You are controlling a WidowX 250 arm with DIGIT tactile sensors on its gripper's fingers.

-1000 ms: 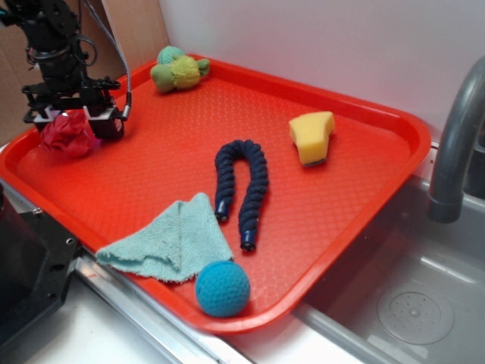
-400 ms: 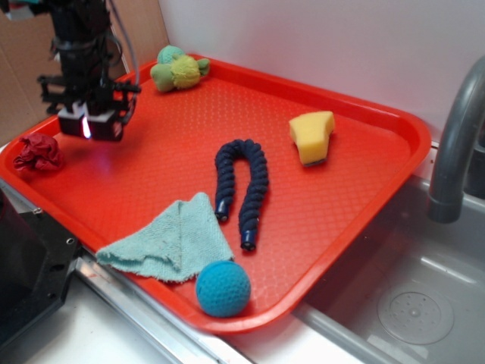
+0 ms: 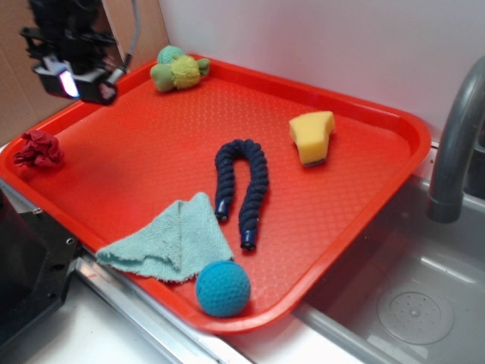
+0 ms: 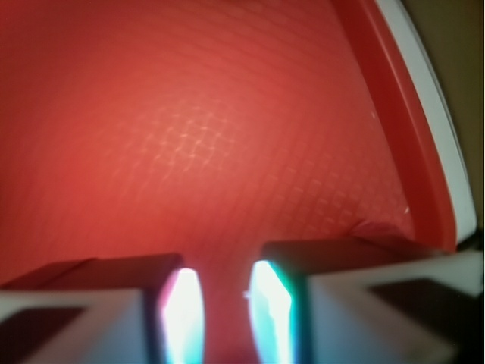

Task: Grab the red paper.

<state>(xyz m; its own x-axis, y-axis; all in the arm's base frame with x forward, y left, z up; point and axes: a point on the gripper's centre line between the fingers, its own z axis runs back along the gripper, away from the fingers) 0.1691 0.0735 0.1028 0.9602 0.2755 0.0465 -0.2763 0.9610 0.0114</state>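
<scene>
Jaws stand narrow with a slim gap between the pads, and only bare tray shows through it in the wrist view, so they hold nothing. Gripper (image 4: 221, 303) hangs in the air over the back-left part of the large orange-red plastic tray (image 3: 394, 174), clear of its floor.

Small wrinkly wad of crimson-red paper (image 3: 38, 149) lies on the tray floor at the left edge, just inside the rim, below and in front of the gripper (image 3: 76, 82) and apart from it. Only a bit of it in the wrist view, at the right just above the finger.

Judgement: grab not done. What's left is opening the jaws, coming down over the wad, closing, lifting.

Rest of tray, all well apart from the paper:
- green-and-yellow plush toy (image 3: 177, 69) at the back rim
- yellow foam sponge wedge (image 3: 311, 136) right of centre
- dark navy twisted rope loop (image 3: 242, 186) in the middle
- pale teal folded cloth (image 3: 173, 241) at the front
- blue knobbly ball (image 3: 223, 288) just beside the cloth

Grey tap spout (image 3: 455, 144) and steel sink basin (image 3: 409, 303) sit to the right.
</scene>
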